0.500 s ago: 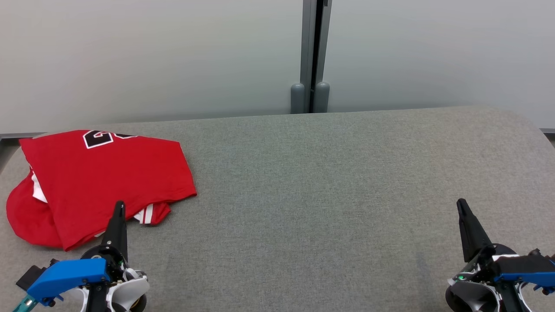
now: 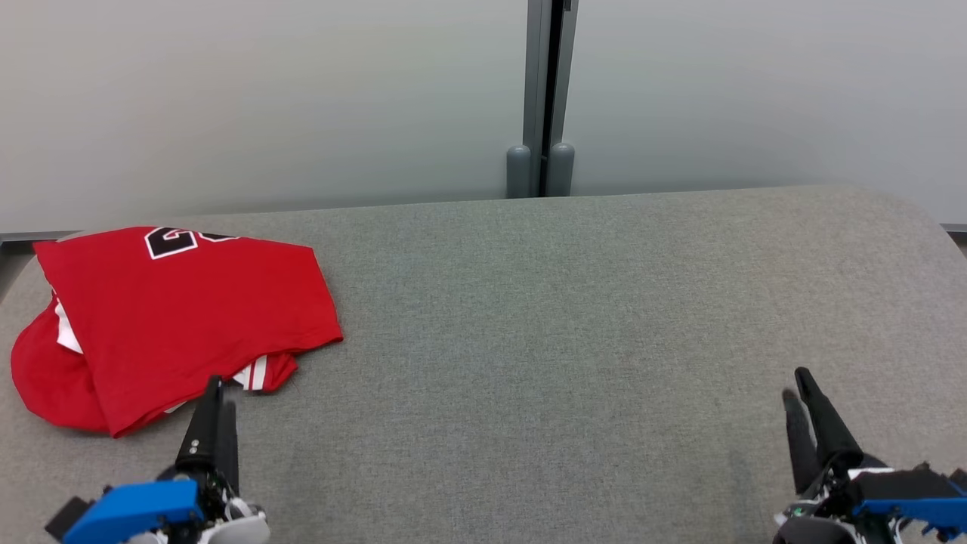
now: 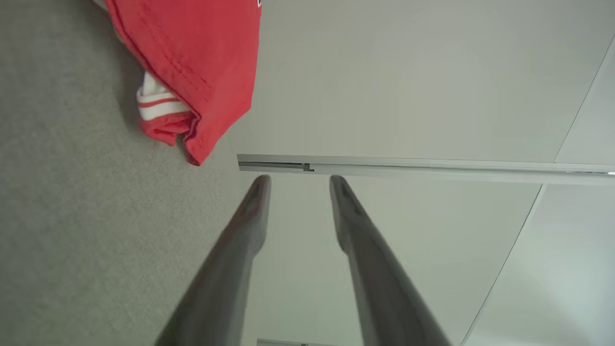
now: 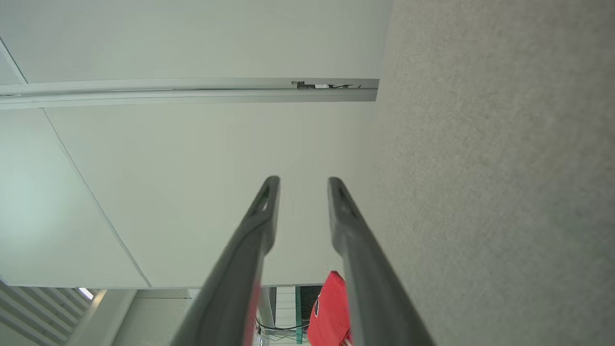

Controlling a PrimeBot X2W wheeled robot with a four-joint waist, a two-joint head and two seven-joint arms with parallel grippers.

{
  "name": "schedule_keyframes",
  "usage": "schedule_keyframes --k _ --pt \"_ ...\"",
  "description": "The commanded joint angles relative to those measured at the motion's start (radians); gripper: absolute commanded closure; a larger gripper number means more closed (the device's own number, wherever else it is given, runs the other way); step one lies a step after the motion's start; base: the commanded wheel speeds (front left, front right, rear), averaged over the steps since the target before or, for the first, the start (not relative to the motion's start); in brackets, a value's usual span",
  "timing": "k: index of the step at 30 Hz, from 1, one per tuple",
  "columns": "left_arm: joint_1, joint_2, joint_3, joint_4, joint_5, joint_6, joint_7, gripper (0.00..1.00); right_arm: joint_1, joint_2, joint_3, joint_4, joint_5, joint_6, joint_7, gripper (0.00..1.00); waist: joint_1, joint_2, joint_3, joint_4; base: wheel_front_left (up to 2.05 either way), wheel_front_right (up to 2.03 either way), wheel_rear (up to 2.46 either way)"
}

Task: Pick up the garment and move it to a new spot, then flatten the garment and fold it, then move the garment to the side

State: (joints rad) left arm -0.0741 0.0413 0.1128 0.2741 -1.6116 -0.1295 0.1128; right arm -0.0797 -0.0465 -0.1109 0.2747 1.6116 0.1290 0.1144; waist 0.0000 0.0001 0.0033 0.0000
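Garment (image 2: 189, 317): red; black numerals edged white; white-and-red striped trim at hem.
Table cover (image 2: 566, 340): grey-green, fine woven fleck.
Wall (image 2: 264, 98): pale grey. Post (image 2: 548, 91): darker grey.
Left gripper (image 2: 217, 387), right gripper (image 2: 795, 384): black, blue-cased.

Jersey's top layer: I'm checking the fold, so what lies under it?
Under the jersey's top layer, a rounded red fold sticks out at the left and striped trim peeks from the near edge. The rest beneath it is covered.
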Motion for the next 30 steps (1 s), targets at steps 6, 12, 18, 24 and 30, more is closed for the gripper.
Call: schedule_keyframes --k 6,12,18,24,30 --pt "0.008 0.0 -0.002 -0.016 0.033 0.0 -0.03 0.0 0.001 0.0 0.025 0.0 -0.031 0.0 -0.03 0.0 0.0 -0.0001 0.002 0.002 0.0 0.0 0.0" --pt "0.009 0.001 -0.003 -0.036 0.122 0.0 -0.059 0.0 -0.001 0.0 0.043 -0.008 -0.101 0.0 -0.06 0.0 0.0 -0.0001 0.003 0.003 0.0 0.0 0.0" --pt "0.01 0.002 -0.003 -0.055 0.229 0.0 -0.087 0.0 -0.004 -0.001 0.06 -0.019 -0.197 0.0 -0.087 0.0 0.0 -0.0001 0.004 0.005 0.0 0.0 0.0" --pt "0.013 0.003 -0.002 -0.07 0.348 0.0 -0.112 0.0 -0.006 -0.001 0.077 -0.031 -0.288 0.001 -0.113 0.0 0.0 -0.0001 0.005 0.006 0.0 0.0 0.0" --pt "0.018 0.004 -0.008 -0.085 0.479 0.011 -0.136 0.0 -0.006 -0.002 0.093 -0.04 -0.374 0.001 -0.137 0.0 0.0 -0.0001 0.005 0.008 0.0 0.0 0.0"
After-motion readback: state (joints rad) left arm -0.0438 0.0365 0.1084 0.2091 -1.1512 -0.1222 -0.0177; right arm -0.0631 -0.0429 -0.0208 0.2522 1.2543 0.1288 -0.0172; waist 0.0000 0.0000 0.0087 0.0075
